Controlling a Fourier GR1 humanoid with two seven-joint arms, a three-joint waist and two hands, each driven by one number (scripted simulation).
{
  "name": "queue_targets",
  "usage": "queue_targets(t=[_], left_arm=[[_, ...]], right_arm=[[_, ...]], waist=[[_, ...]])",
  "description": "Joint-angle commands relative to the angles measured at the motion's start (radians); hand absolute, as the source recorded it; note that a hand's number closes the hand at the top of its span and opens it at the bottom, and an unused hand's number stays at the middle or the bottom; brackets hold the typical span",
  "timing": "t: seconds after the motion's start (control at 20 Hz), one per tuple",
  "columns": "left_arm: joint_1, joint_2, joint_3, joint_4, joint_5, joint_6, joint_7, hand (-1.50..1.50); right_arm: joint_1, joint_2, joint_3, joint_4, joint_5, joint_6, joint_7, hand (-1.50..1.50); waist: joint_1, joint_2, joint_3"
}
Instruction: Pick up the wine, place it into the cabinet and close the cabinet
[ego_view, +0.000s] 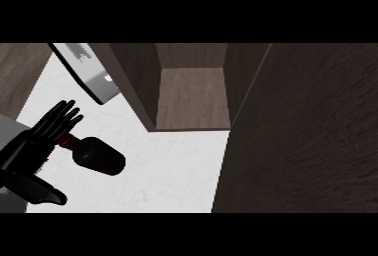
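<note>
Presently, the wine bottle (98, 155) stands upright at the near left of the white counter (173, 170), its dark body to the lower right in the view and its red-capped neck toward the left hand (33, 145). That hand shows at the left edge with its fingers extended beside and over the neck; whether the thumb closes round the neck cannot be determined from this view, so the hold is not confirmed. The right hand is not visible. The cabinet (192, 95) stands farther back and to the right of the bottle, well apart from it, with its wooden floor exposed and its interior open to the counter. A large dark panel (303, 135) fills the right of the view; it is judged to be the open cabinet door, though its hinge is not seen. A light, flat object (92, 70) sits at the far left beside the cabinet wall. In my judgement the step in hand is securing the bottle. To do it well, the fingers should wrap the neck fully before lifting, the bottle should be carried clear of the cabinet's left wall, and set well inside so the door can swing shut unobstructed.
</note>
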Motion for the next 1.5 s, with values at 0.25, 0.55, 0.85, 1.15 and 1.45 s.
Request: queue_targets(t=[0.25, 0.55, 0.85, 1.15, 1.45], left_arm=[[-0.047, -0.048, -0.038, 0.215, -0.187, 0.010, -0.185, -1.50], [-0.081, 0.001, -0.014, 0.425, -0.275, -0.026, -0.371, -1.50], [-0.160, 0.012, -0.033, 0.592, -0.342, -0.027, -0.474, -1.50], [-0.246, 0.049, -0.016, 0.793, -0.319, -0.122, -0.511, -1.50], [-0.215, -0.005, -0.078, 0.802, -0.358, -0.103, -0.552, -1.50]], right_arm=[[-0.044, -0.039, -0.024, -0.155, 0.098, -0.013, 0.111, -1.50], [0.014, -0.052, 0.099, -0.168, 0.168, -0.066, 0.063, -1.50], [-0.046, -0.050, 0.065, -0.099, 0.160, -0.077, 0.052, -1.50], [-0.005, -0.128, 0.016, -0.149, 0.087, -0.074, 0.032, -1.50], [-0.027, -0.097, 0.127, -0.126, 0.184, -0.129, 0.068, -1.50]], waist=[[0.008, 0.003, 0.001], [-0.007, 0.001, 0.000], [0.002, 0.003, 0.000], [-0.012, 0.006, 0.000], [0.000, -0.001, 0.000]])
